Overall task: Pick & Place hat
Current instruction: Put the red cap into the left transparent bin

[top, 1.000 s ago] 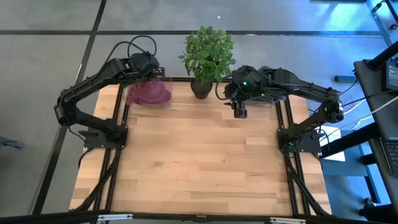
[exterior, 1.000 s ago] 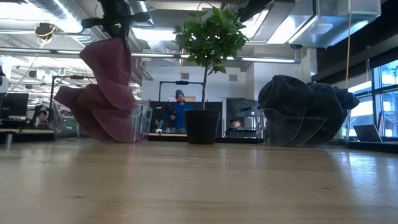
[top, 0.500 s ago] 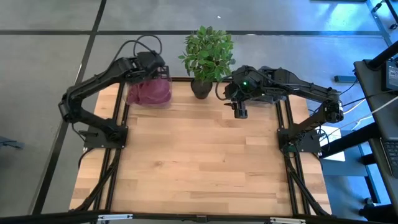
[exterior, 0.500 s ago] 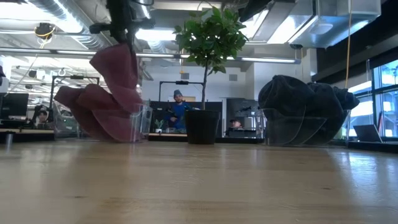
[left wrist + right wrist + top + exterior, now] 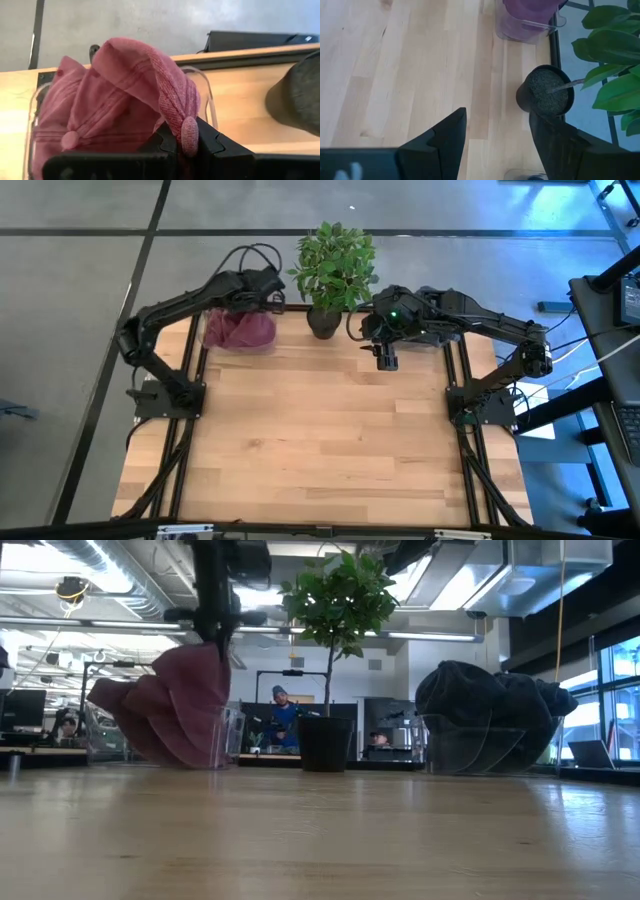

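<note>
A pink cloth hat (image 5: 125,100) hangs from my left gripper (image 5: 187,142), which is shut on it above a clear bin (image 5: 207,95) at the table's far left corner. More pink cloth (image 5: 240,328) fills that bin. In the low view the hat (image 5: 190,700) drapes from the gripper (image 5: 215,632) down into the bin (image 5: 228,735). My right gripper (image 5: 495,135) hovers open over the far right of the table (image 5: 385,360), touching nothing. My left gripper pinches the hat's crown at its top button between its two fingers (image 5: 165,142), coming from above and pointing down. The hat hangs slack below the fingers, and its lower part rests on the pink cloth in the bin (image 5: 150,725).
A potted plant (image 5: 335,265) stands at the middle of the far edge, its black pot (image 5: 547,92) close to my right gripper. A second clear bin with dark hats (image 5: 490,705) sits at the far right. Bare wood (image 5: 320,440) stretches toward the near edge.
My left gripper has moved toward the table's right and slightly down, still shut on the hat. The hat's held top has followed it across the bin, and its lower part has stayed in the bin. The right arm has kept still.
</note>
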Motion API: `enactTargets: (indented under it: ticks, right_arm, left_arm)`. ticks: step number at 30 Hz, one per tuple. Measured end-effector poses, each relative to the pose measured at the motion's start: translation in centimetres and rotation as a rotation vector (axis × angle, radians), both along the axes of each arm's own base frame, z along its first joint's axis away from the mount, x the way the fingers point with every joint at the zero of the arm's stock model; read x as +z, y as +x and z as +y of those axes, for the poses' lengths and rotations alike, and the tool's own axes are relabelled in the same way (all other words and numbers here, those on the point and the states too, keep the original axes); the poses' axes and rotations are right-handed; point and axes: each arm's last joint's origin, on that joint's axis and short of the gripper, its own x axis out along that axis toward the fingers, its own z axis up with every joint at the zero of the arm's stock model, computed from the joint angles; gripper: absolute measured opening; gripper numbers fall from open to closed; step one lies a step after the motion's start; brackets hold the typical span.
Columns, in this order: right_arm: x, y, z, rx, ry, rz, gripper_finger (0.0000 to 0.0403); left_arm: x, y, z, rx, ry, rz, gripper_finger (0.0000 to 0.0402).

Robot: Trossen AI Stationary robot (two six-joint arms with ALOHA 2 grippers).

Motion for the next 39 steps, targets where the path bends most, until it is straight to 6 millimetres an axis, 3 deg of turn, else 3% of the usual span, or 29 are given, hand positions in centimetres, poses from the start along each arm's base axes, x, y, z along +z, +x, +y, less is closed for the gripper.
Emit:
enactTargets:
  ticks: [13, 28, 39]
  right_arm:
    - [-0.2, -0.2, 0.0, -0.018, 0.02, 0.026, 0.0217]
    - [0.5, -1.0, 0.2, -0.077, 0.064, -0.012, 0.0217]
    - [1.7, -2.6, 0.5, -0.142, 0.113, -0.085, 0.0217]
  left_arm:
    - [-4.3, 3.1, 2.7, -0.067, -0.077, 0.038, 0.0022]
    - [-1.3, 1.3, 1.5, -0.16, 0.004, 0.076, 0.0085]
    - [-1.4, -1.1, 0.3, -0.101, -0.038, 0.363, 0.0152]
